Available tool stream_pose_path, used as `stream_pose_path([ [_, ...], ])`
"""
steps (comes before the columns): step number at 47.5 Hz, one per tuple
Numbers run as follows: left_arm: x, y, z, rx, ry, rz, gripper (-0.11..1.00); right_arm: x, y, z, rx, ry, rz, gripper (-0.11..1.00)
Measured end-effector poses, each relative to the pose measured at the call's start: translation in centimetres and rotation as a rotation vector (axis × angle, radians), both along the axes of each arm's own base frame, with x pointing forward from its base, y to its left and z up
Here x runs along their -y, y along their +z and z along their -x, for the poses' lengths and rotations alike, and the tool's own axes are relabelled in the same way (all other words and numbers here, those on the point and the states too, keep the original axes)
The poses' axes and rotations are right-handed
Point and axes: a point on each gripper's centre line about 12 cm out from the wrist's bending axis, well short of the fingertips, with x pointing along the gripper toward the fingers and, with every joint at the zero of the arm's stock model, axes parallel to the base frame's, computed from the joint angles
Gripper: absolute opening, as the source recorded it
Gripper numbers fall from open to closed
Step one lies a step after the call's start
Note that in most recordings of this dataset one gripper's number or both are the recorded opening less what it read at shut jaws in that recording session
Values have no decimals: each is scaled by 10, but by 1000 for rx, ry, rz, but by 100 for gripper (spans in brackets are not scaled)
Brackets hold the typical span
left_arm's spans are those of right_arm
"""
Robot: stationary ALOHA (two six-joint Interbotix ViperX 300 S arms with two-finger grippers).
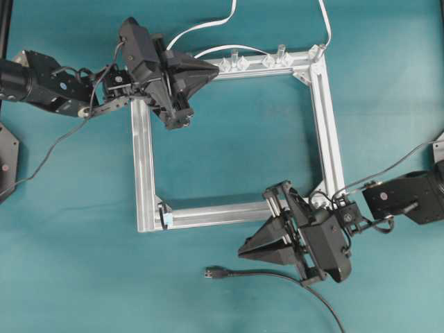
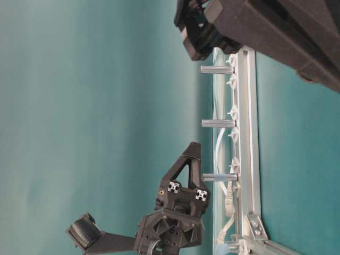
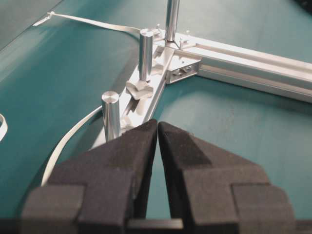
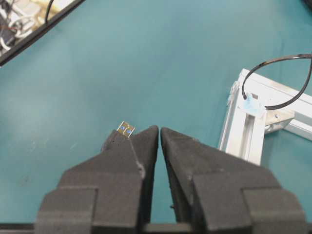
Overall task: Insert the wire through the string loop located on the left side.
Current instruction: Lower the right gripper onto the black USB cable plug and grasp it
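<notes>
So there's a square aluminium frame (image 1: 322,111) sitting on the teal table (image 1: 69,263). The left gripper (image 1: 216,68) hangs over the frame's top-left corner with its fingers pressed together and nothing between them. The right gripper (image 1: 243,251) is down by the bottom rail, near the bottom-right corner, also closed up empty. The wire (image 1: 291,281) lies loose on the table just below the right gripper, its plug (image 1: 214,272) pointing left; in the right wrist view the plug's silver tip (image 4: 126,129) peeks out just past the left fingertip. The string loop (image 1: 165,217) sits at the frame's bottom-left corner, dark with a pale-blue bit, well apart from the plug. White cables (image 1: 208,26) trail off near the top rail.
</notes>
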Motion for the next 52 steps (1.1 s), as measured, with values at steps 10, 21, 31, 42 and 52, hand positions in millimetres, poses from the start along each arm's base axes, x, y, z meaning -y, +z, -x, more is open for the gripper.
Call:
stream_pose_path([
  [10,12,12,3,-82,-46,42,0,4,-1,-1,-16,-43,-32,0],
  [21,22,24,8,-150,-73,75,0,6,-1,-2,-21,-65,-46,0],
  [31,34,25,8,-179,-104,85,0,5,-1,-2,-26,-66,-55,0],
  [42,40,19,11,-241,-118,104,1,5,-7,-1,-96,-86,-109,0],
  [52,40,24,8,-239,-121,105,41,3,-4,-5,-100,-90,-129,35],
])
